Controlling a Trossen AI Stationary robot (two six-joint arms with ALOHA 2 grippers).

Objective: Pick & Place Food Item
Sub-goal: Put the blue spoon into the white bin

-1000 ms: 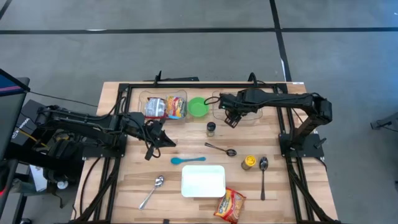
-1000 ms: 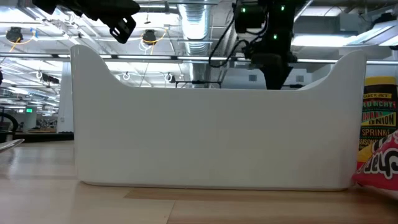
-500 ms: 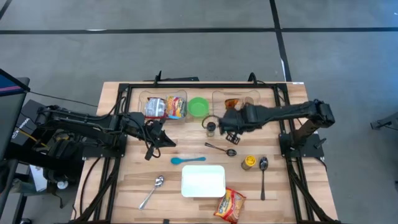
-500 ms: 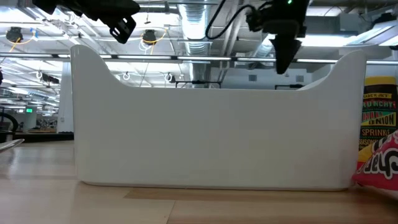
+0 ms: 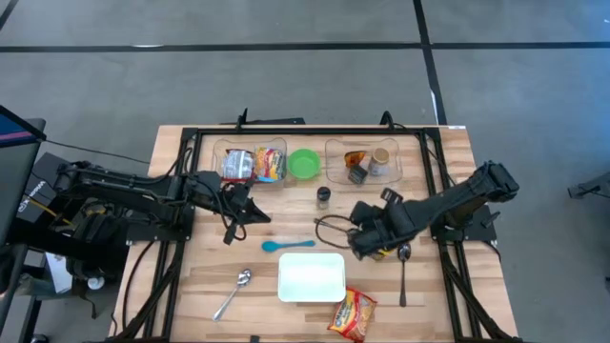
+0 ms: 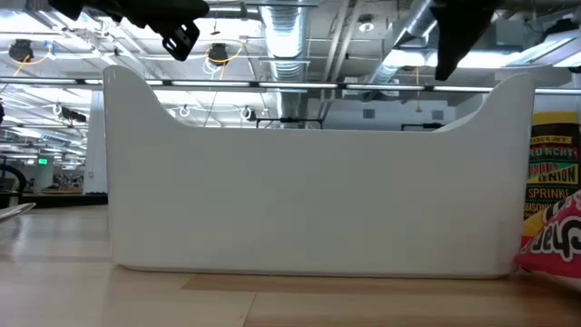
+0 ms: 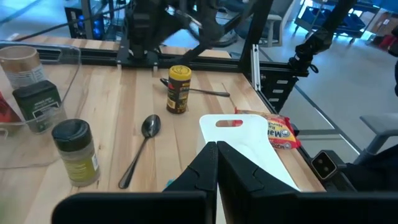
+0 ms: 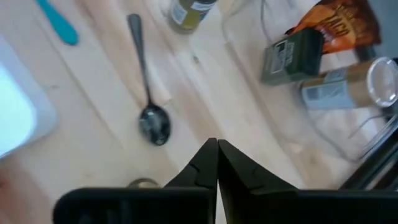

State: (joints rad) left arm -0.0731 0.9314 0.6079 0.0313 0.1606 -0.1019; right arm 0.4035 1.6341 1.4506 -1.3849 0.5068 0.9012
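The right hand (image 5: 360, 246) hung well above the bench (image 5: 191, 276), fingers pressed together on nothing, just beside the small yellow-capped jar (image 5: 381, 249) and the spoon with the dark bowl (image 8: 147, 93). The jar looked to be the nearest food item and seemed the likely target, though the task did not say which one. It appeared rigid and light, with smooth round sides that could slip; a hold across the body below the cap, jaws level, would probably suit it best. The white tray (image 5: 312, 277) lay just beside the hand, toward the bench's front edge, and the crinkly snack packet (image 5: 352, 314) lay near the tray's corner; that packet would be soft and crushable, better pinched at its sealed edge.

The left hand (image 5: 232, 232) waited, closed and empty, over the bench's left half, near the blue spoon (image 5: 288, 245).

From above, the right arm covered part of the jar. In the low view the tray's wall (image 6: 309, 195) blocked almost everything behind it. The right wrist view was smeared, and the jar showed only as a sliver.
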